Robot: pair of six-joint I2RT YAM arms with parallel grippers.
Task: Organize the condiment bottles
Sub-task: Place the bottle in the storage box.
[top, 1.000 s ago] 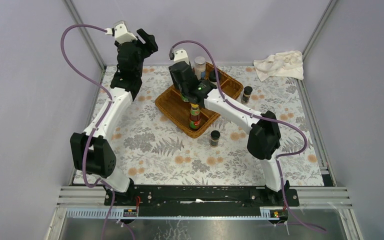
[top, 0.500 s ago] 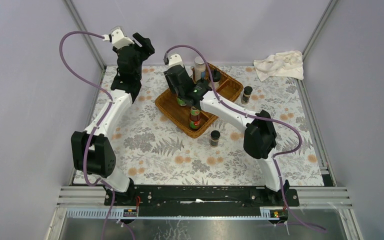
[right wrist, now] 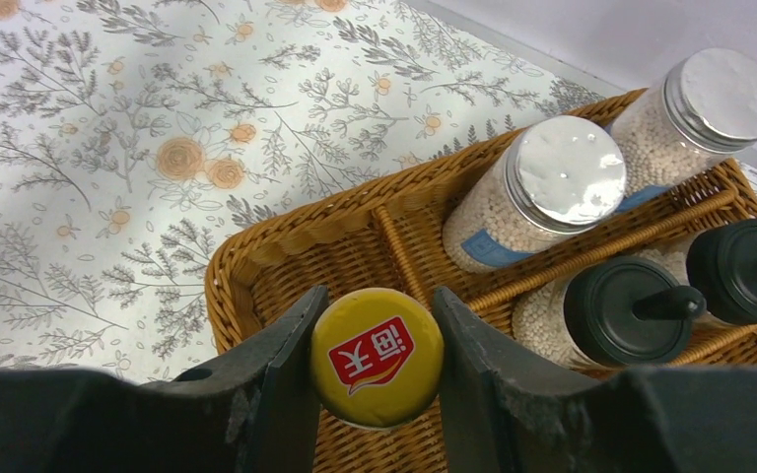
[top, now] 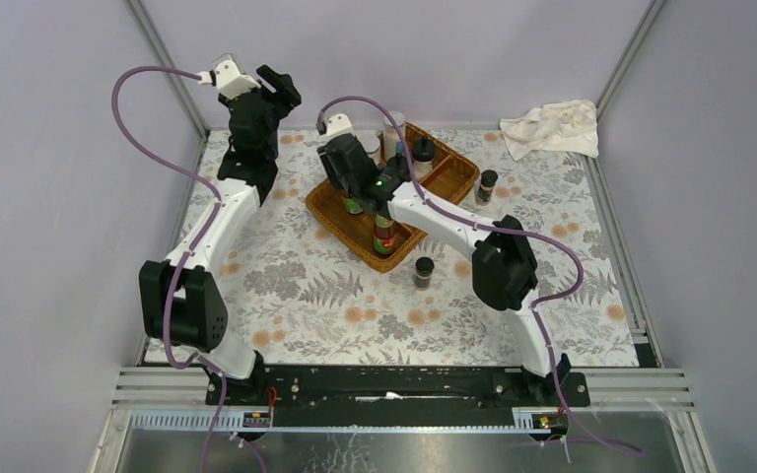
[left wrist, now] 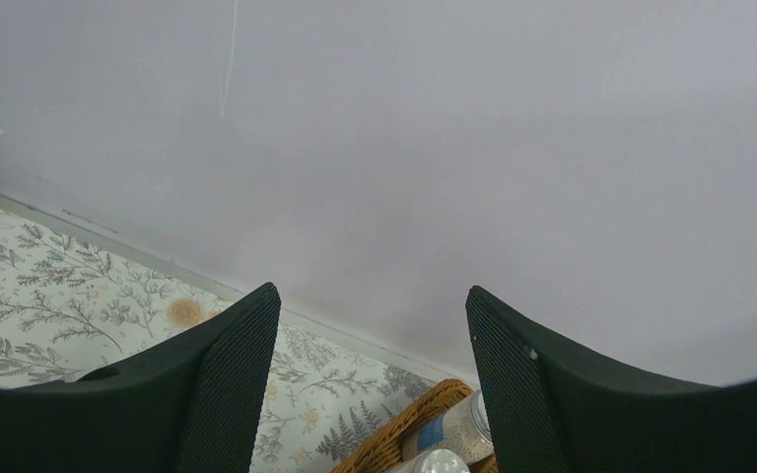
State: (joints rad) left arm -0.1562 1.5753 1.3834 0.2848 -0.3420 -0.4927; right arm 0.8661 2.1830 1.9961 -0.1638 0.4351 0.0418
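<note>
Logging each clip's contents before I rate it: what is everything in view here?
wicker tray: one, brown, divided, table centre
sauce bottles: two, red-labelled; one yellow-capped between the right fingers, one standing at the tray's near end
shakers: two, white, silver lids, side by side in the tray
black-lidded jars: two, in the tray next to the shakers
spice jars: two, dark, on the table outside the tray
cloth: one, white, far right corner
tablecloth: one, floral, covers the table
left gripper: open, empty, raised far left
right gripper: shut on a sauce bottle, over the tray's corner compartment
</note>
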